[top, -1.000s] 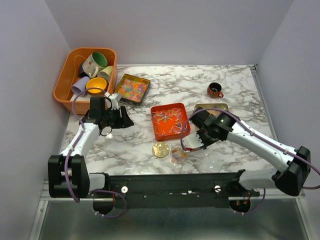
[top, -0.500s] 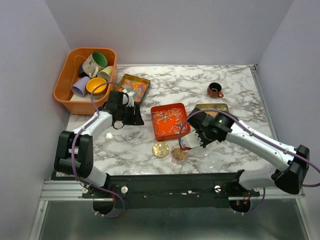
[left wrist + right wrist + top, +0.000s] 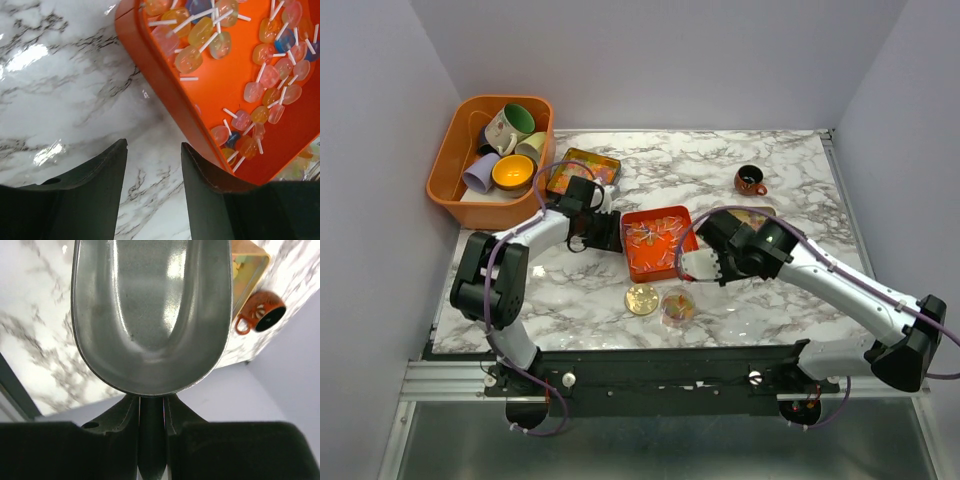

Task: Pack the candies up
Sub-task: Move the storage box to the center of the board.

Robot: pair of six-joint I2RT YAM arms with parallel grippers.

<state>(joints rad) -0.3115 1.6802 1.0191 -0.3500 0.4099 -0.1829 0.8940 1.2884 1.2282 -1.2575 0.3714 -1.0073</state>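
Note:
An orange tray (image 3: 632, 262) in the middle of the table holds stick candies (image 3: 658, 238); further small colourful candies fill a tin (image 3: 582, 176) behind it. My left gripper (image 3: 604, 233) is low at the tray's left side. In the left wrist view its fingers (image 3: 200, 175) stand open over bare marble, the tray wall (image 3: 165, 85) just beyond the right one and candies (image 3: 200, 32) inside. My right gripper (image 3: 705, 267) is shut on the handle of an empty metal scoop (image 3: 150, 315), just right of the tray. A small clear jar (image 3: 678, 307) with some candies stands in front.
A flat gold disc (image 3: 641, 299) lies beside the jar. An orange bin (image 3: 448, 160) of mugs stands at the back left. A small brown mug (image 3: 751, 181) and a gold tin (image 3: 752, 213) are behind my right arm, also seen as mug (image 3: 260, 315) and tin (image 3: 247, 270).
My left arm has swung right, from beside the orange bin to the tray's left edge, its jaws narrowing slightly. The right gripper has lifted the scoop back from the jar.

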